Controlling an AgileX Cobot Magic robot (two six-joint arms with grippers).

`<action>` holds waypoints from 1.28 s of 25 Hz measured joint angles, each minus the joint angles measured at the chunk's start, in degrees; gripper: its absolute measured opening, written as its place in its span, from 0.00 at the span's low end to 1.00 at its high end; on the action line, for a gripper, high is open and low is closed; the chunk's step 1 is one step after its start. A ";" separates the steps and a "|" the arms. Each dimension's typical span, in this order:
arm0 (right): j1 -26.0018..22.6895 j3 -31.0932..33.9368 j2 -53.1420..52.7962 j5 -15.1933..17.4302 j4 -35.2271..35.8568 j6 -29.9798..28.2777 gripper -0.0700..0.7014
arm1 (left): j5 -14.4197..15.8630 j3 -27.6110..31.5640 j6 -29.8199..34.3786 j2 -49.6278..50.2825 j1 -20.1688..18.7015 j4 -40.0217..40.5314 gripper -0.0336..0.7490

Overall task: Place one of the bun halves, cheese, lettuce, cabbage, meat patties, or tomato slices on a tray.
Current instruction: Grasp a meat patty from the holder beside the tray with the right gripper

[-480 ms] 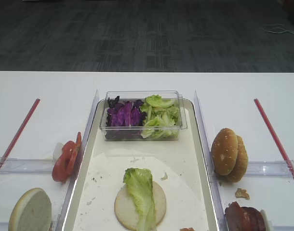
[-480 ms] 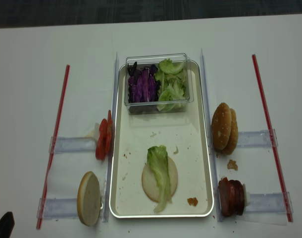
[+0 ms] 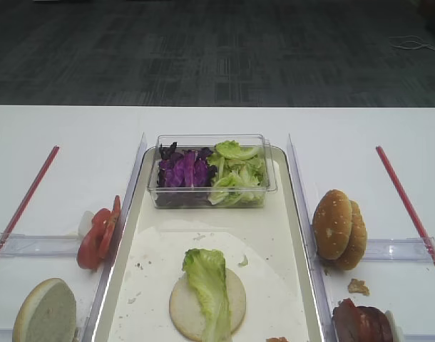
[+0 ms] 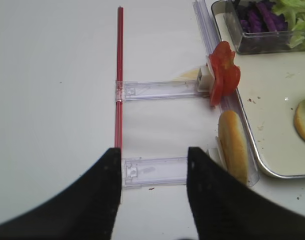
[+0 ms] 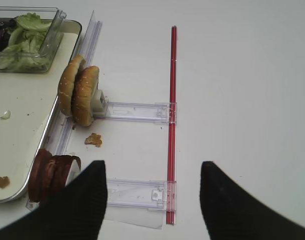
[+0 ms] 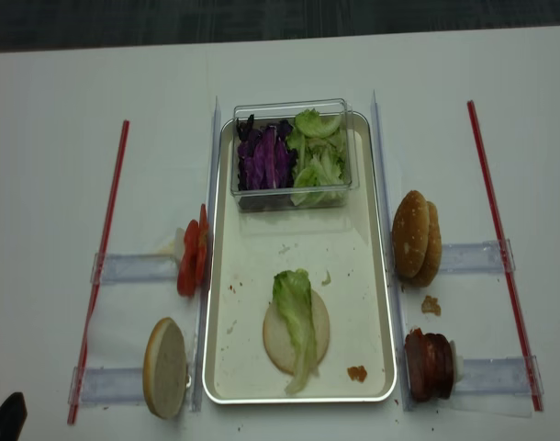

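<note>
White and wide, the table [image 3: 68,135] ran back to a dark carpeted floor, and the tray [image 6: 370,303] lay along its middle. A pale bun half [image 6: 282,338] already sat cut face up near the tray's front edge with a strip of lettuce [image 6: 296,312] draped over it, while a clear tub [image 6: 291,152] at the far end held purple cabbage [image 6: 264,159] and more green leaves. Off the tray to the left stood tomato slices [image 6: 192,257] on edge and another bun half [image 6: 163,367]; to the right stood two sesame bun halves [image 6: 418,235] and, nearer the front, the meat patties [image 6: 429,364] upright in their holder. Neither arm was over the food. The right hand [image 5: 152,195] hung with its fingers spread wide and nothing between them, just beside the patties in its wrist view; the left hand [image 4: 153,190] was likewise parted and empty, near the left bun half. A layer seemed finished and the next pick not yet begun. A patty looked the likeliest choice: the right hand would need to shift left, straddle the outermost disc, and close on it.
</note>
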 joint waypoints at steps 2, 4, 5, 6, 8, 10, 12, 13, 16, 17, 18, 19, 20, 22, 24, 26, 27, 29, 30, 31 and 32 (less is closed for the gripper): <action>0.00 0.00 0.00 0.00 0.00 0.00 0.65 | 0.00 0.00 0.00 0.00 0.00 0.00 0.42; 0.00 0.00 0.00 0.00 0.00 0.00 0.65 | 0.00 0.00 0.00 0.00 0.00 0.00 0.42; 0.00 0.00 0.00 0.00 0.00 0.00 0.65 | 0.00 0.00 0.00 0.00 0.00 0.00 0.42; 0.00 0.00 0.00 0.00 0.00 0.00 0.65 | 0.00 0.00 0.00 0.00 0.00 0.00 0.42; 0.00 0.00 0.00 0.00 0.00 0.00 0.65 | 0.00 0.00 0.00 0.00 0.00 0.00 0.42; 0.00 0.00 0.00 0.00 0.00 0.00 0.65 | 0.00 0.00 0.00 0.00 0.00 0.00 0.42; 0.00 0.00 1.30 0.00 0.00 0.00 0.65 | 0.00 0.00 0.00 0.00 0.00 0.00 0.42; 0.00 0.00 2.68 0.00 0.00 0.00 0.65 | 0.00 0.00 0.00 0.00 0.00 0.00 0.42; 0.00 0.00 7.71 0.00 0.00 0.00 0.65 | 0.00 0.00 0.00 0.00 0.00 0.00 0.42; 0.00 0.00 9.52 0.00 0.00 0.13 0.65 | 0.00 0.00 0.00 0.00 0.00 0.00 0.42; 0.00 0.00 11.17 0.00 0.00 0.35 0.65 | 0.00 0.00 0.00 0.00 0.00 0.00 0.42; 0.00 -0.11 12.45 0.12 0.00 0.57 0.65 | 0.00 0.00 0.00 0.00 0.00 0.00 0.42; 0.00 -0.22 13.92 0.28 0.00 0.96 0.65 | 0.00 0.00 0.00 0.00 0.00 0.00 0.42; 0.00 -0.47 16.25 0.69 0.00 1.52 0.65 | 0.00 0.00 0.00 0.00 0.00 0.00 0.42; 0.00 -0.58 18.44 0.82 0.00 1.63 0.65 | 0.00 0.00 0.00 0.00 0.00 0.00 0.42; 0.00 -0.66 20.34 0.89 0.00 1.66 0.65 | 0.00 0.00 0.00 0.00 0.00 0.00 0.42; 0.00 -0.66 21.42 0.89 0.00 1.75 0.65 | 0.00 0.00 0.00 0.00 0.00 0.00 0.42; 0.00 -0.66 23.59 0.89 0.00 1.75 0.65 | 0.00 0.00 0.00 0.00 0.00 0.00 0.42; 0.00 -0.66 24.92 0.89 0.00 1.75 0.65 | 0.00 0.00 0.00 0.00 0.00 0.00 0.42; 0.00 -0.66 26.34 0.89 0.00 1.88 0.65 | 0.00 0.00 0.00 0.00 0.00 0.00 0.42; 0.00 -0.66 27.85 0.89 0.00 1.87 0.65 | 0.00 0.00 0.00 0.00 0.00 0.00 0.42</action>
